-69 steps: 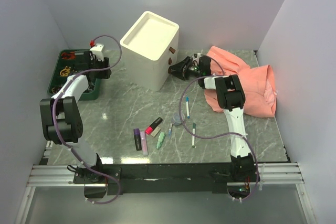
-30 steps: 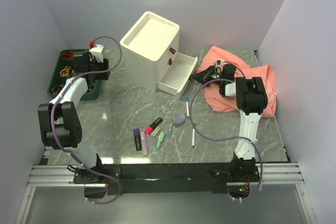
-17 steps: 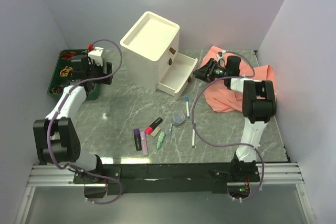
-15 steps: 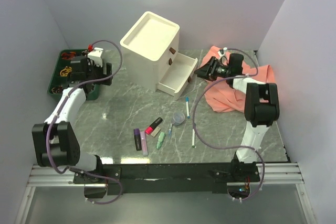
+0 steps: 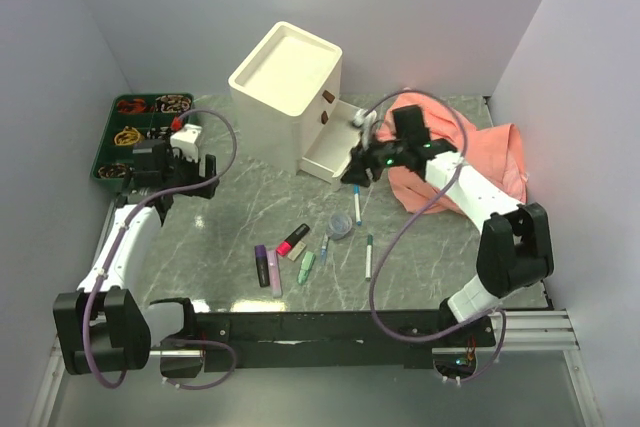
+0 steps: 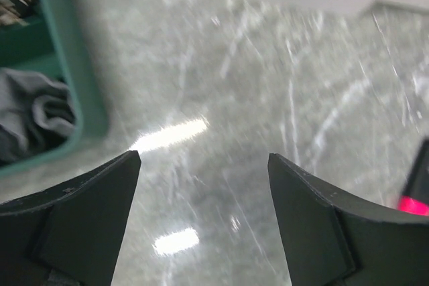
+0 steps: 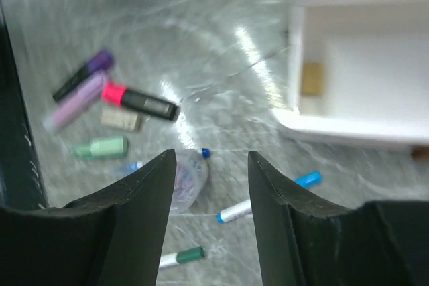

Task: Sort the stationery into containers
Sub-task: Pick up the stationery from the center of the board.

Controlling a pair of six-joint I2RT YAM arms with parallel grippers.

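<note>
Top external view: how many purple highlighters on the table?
2. A dark purple highlighter and a lilac highlighter lie side by side, lower left of the red-and-black marker in the top view. None appears hidden.

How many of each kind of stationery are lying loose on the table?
Highlighters: 2
Red-and-black marker: 1
Thin pens: 3
Pale green piece: 1
Beige piece: 1
Clear tape roll: 1
Total: 9
</note>
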